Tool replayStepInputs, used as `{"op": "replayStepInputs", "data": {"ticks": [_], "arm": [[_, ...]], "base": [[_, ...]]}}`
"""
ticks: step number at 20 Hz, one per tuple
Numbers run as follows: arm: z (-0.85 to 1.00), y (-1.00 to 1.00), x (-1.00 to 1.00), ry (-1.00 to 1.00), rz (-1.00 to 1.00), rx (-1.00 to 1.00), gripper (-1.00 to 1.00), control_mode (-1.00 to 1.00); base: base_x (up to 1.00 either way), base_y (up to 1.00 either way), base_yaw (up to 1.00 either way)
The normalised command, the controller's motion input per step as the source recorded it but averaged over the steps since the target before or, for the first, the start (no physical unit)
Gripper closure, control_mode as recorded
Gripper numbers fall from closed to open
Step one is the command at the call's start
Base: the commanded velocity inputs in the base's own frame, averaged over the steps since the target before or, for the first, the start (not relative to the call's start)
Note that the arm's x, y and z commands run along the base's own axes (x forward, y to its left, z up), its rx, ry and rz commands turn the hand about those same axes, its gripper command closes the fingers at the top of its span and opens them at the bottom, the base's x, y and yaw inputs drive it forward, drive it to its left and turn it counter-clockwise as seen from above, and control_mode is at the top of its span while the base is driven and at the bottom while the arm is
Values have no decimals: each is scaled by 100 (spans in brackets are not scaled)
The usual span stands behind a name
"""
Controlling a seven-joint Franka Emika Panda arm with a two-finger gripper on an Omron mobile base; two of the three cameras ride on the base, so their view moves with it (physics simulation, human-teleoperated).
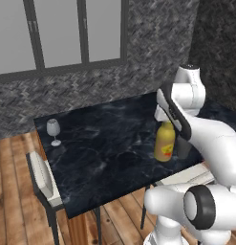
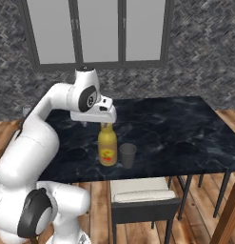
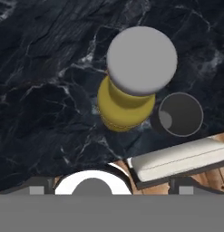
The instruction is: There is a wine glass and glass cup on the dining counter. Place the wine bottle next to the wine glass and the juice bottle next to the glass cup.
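The juice bottle (image 2: pixel 108 148) stood right under the open, empty hand (image 2: pixel 103 123); it looked stiff, smooth, and best held around its narrow neck.

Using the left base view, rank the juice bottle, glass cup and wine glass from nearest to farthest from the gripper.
1. Juice bottle: directly under the gripper.
2. Glass cup: just right of the bottle.
3. Wine glass: far left end of the dining counter.
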Motion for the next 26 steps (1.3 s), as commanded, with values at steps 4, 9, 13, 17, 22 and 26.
{"op": "replayStepInputs", "data": {"ticks": [4,9,13,17,22,26], "arm": [[1,23,-39,-6,-19,0,-100,-100],[6,13,-40,-7,-14,0,-100,-100],[5,4,-46,-10,-9,0,-100,-100],[0,3,-40,-5,-3,0,-100,-100],[0,0,-15,0,0,0,-100,-100],[0,0,0,0,0,0,-100,-100]], "base": [[0,0,0],[0,0,0],[0,0,0],[0,0,0],[0,0,0],[0,0,0]]}}
